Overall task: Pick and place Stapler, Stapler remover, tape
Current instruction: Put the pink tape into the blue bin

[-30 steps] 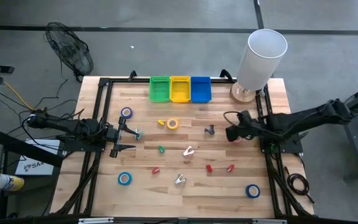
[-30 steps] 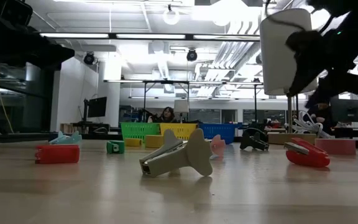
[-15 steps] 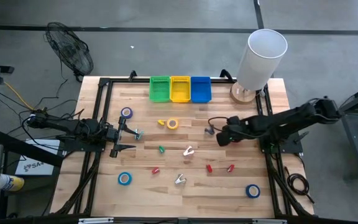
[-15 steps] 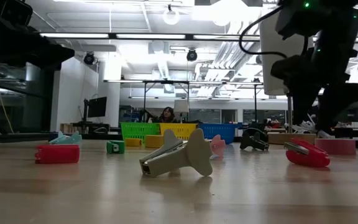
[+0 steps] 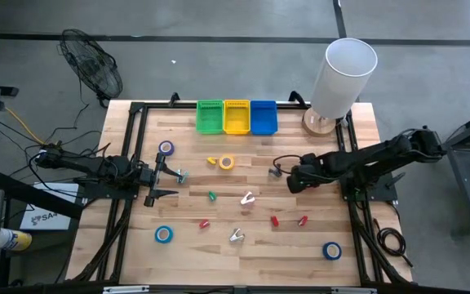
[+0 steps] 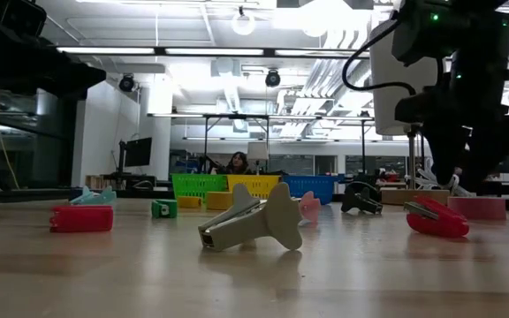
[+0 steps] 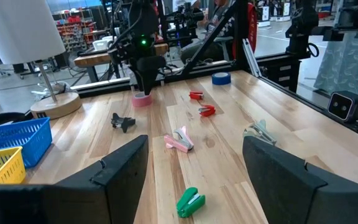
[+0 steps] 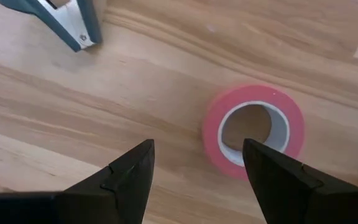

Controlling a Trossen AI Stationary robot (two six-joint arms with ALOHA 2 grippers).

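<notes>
A pink tape roll (image 8: 253, 130) lies flat on the wooden table, right of centre. My right gripper (image 8: 197, 180) hangs open just above it, pointing almost straight down, with the roll ahead of one finger and untouched. In the high view the gripper (image 5: 294, 178) covers the roll. More tape rolls lie flat: purple (image 5: 166, 148), yellow (image 5: 227, 162) and two blue (image 5: 163, 234) (image 5: 331, 250). Red staplers (image 5: 274, 220), a green one (image 5: 212, 196) and claw-shaped stapler removers (image 5: 247, 198) (image 5: 276, 171) are scattered mid-table. My left gripper (image 5: 168, 175) waits open at the left.
Green (image 5: 210, 116), yellow (image 5: 236, 116) and blue (image 5: 263, 116) bins stand in a row at the far edge. A white lamp (image 5: 345, 69) on a wooden base stands at the far right corner. A dark stapler remover (image 8: 67, 22) lies close to the pink roll.
My right gripper has gone toward the table's left and down toward the pink tape, tipping from a slant to pointing almost straight down. It has stayed open. Nothing on the table has moved.
</notes>
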